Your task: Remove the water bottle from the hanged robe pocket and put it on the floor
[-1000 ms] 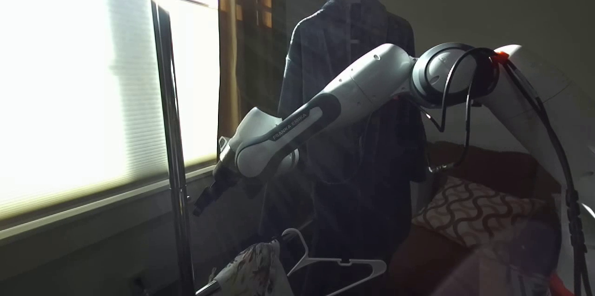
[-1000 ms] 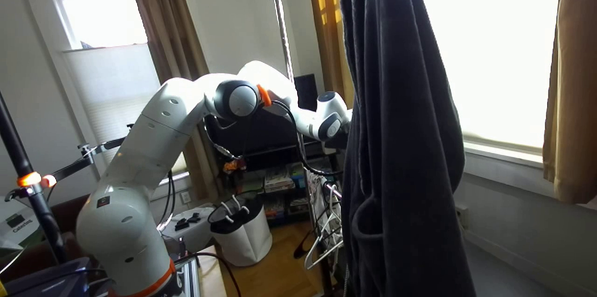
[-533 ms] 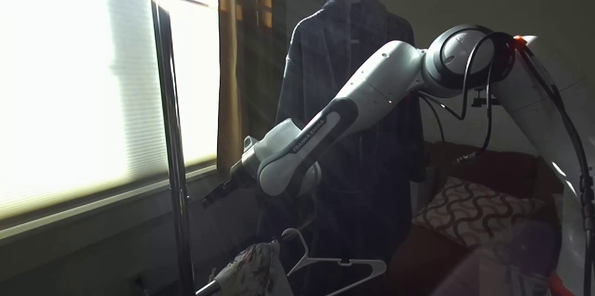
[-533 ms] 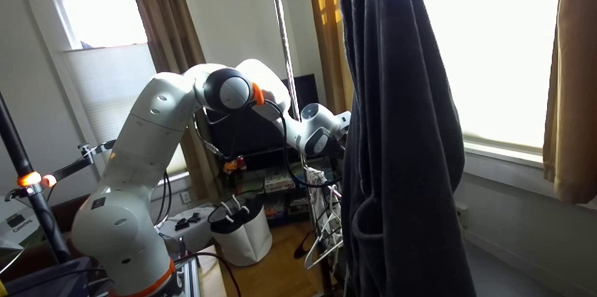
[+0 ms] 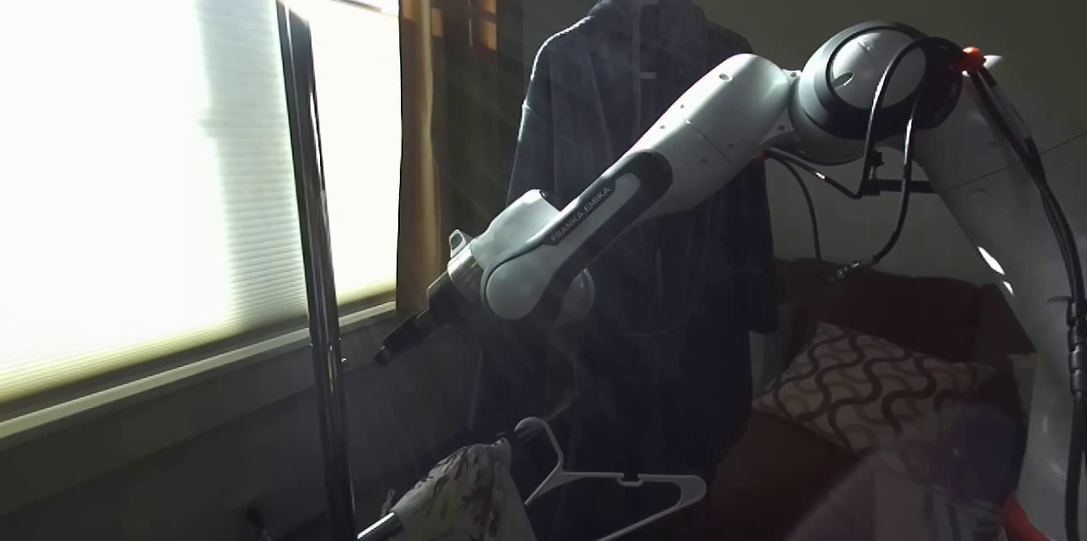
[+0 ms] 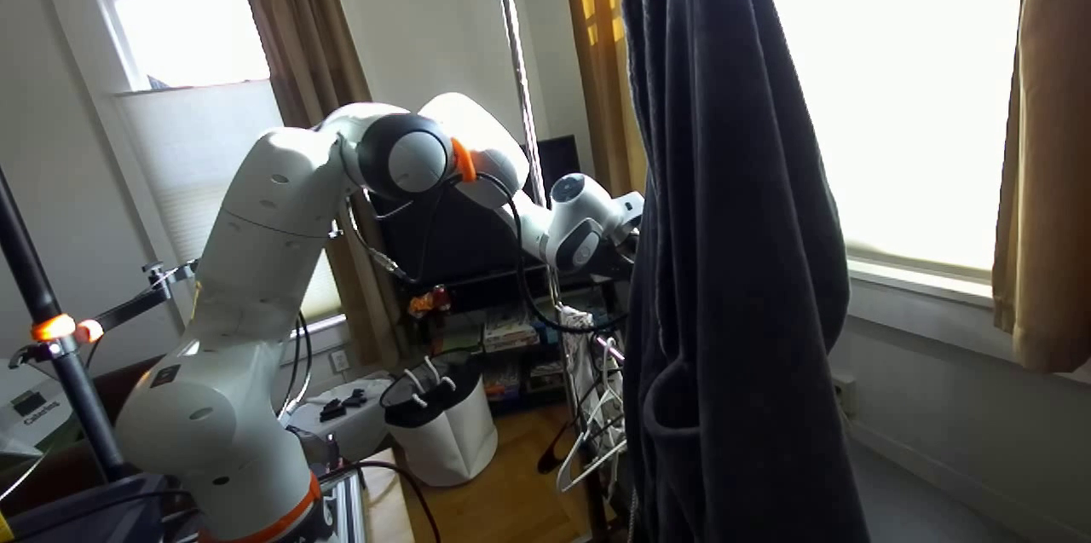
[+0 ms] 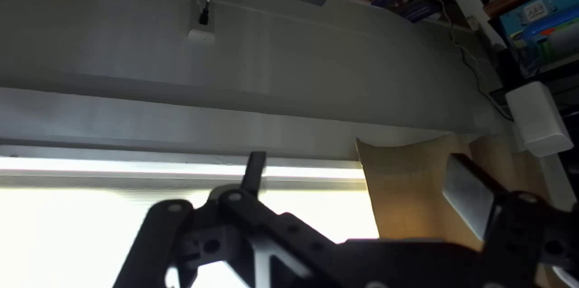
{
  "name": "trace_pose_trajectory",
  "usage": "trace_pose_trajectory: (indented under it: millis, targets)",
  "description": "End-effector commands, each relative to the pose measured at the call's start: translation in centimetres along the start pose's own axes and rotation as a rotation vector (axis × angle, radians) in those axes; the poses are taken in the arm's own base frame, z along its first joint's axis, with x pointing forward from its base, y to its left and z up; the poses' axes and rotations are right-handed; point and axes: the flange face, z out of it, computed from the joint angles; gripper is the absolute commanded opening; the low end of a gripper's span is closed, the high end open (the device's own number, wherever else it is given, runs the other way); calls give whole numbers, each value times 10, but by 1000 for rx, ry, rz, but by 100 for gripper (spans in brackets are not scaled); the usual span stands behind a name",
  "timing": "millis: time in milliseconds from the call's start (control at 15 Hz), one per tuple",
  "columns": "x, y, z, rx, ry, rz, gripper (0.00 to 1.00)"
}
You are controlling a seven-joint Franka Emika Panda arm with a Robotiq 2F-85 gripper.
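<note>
The dark robe (image 5: 586, 125) hangs from a rack bar, its lower part behind my arm. In an exterior view the robe (image 6: 750, 228) stands close on the right, with an open pocket (image 6: 673, 419) low on its near side. The water bottle is not visible in any view. My gripper (image 5: 389, 350) points down toward the window, apart from the robe and to its left. In the wrist view my gripper (image 7: 357, 177) is open, fingers wide apart, with nothing between them. In an exterior view the robe hides most of the gripper. Wooden floor (image 6: 511, 492) shows behind the robe.
The chrome rack pole (image 5: 316, 269) stands beyond my gripper. A white hanger (image 5: 628, 477) and printed cloth (image 5: 463, 490) hang below the arm. A window blind, sill (image 7: 158, 154) and brown curtain (image 7: 407, 188) face the gripper. A white hamper (image 6: 447, 441) stands on the floor.
The arm has drawn back and risen, its elbow moving toward the base. The gripper has shifted a little up and toward the robe, with its wrist tilted less steeply. The robe looks unmoved.
</note>
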Motion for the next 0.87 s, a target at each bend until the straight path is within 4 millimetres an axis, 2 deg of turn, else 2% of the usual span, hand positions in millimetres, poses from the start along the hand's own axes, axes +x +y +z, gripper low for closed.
trace_pose_trajectory:
  millis: [0, 200, 333, 533, 600, 800]
  targets:
    - [-3, -2, -67, 11, -113, -75, 100]
    - [-4, -9, -110, -6, -190, -126, 100]
    - [-7, -15, -131, -17, -225, -157, 100]
    - [-14, -27, -158, -53, -183, -212, 100]
    - [4, -21, -136, -12, -176, -173, 100]
    - [-4, -29, -152, -36, -180, -202, 100]
